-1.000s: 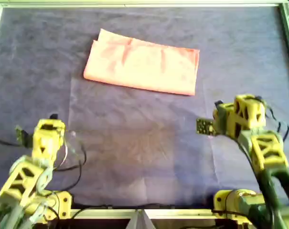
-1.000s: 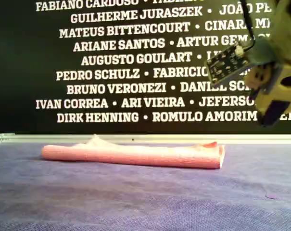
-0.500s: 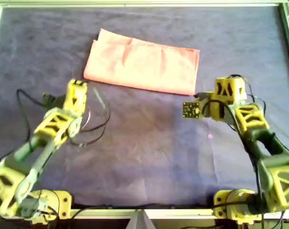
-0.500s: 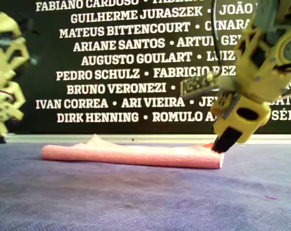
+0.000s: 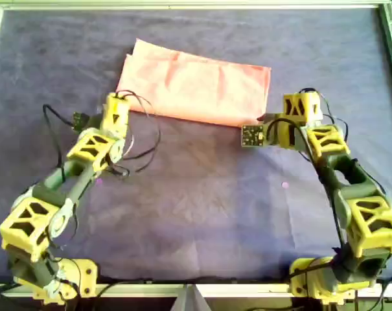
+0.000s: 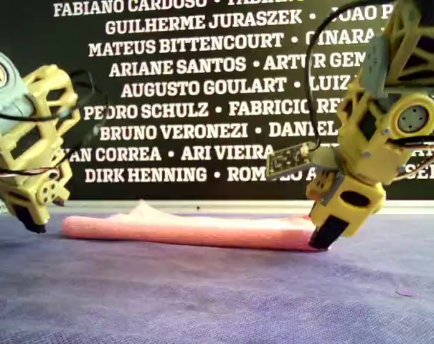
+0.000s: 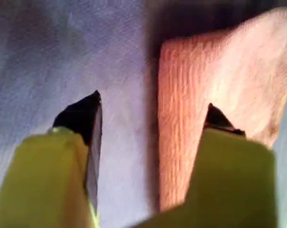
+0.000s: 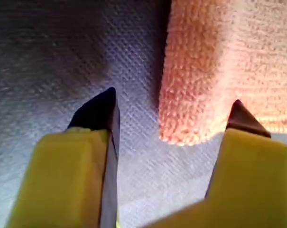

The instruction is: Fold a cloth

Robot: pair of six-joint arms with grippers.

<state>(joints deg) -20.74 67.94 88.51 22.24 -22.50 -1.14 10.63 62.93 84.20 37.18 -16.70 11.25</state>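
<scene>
The cloth [image 5: 192, 87] is a salmon-pink rectangle lying folded flat at the far middle of the overhead view; in the exterior view the cloth [image 6: 188, 231] shows as a low pink roll. My left gripper [image 5: 118, 102] stands open at its near corner on the overhead view's left. In the left wrist view the cloth [image 7: 219, 71] edge runs between the open jaws of the left gripper [image 7: 155, 102]. My right gripper [image 5: 267, 123] is open at the near corner on the overhead view's right, low over the table [image 6: 321, 240]. In the right wrist view, the cloth [image 8: 205, 57] corner lies between the right gripper [image 8: 174, 99] jaws.
A purple-grey covering [image 5: 202, 194] spans the whole table, creased in places. A pale frame edge [image 5: 183, 5] borders the far side. In the exterior view, a black wall with white names [image 6: 188, 86] stands behind the table. Loose cables [image 5: 144, 139] hang off the left arm.
Both arms have reached forward from the near side and come down. Each gripper now sits at a near corner of the cloth. The cloth has not moved.
</scene>
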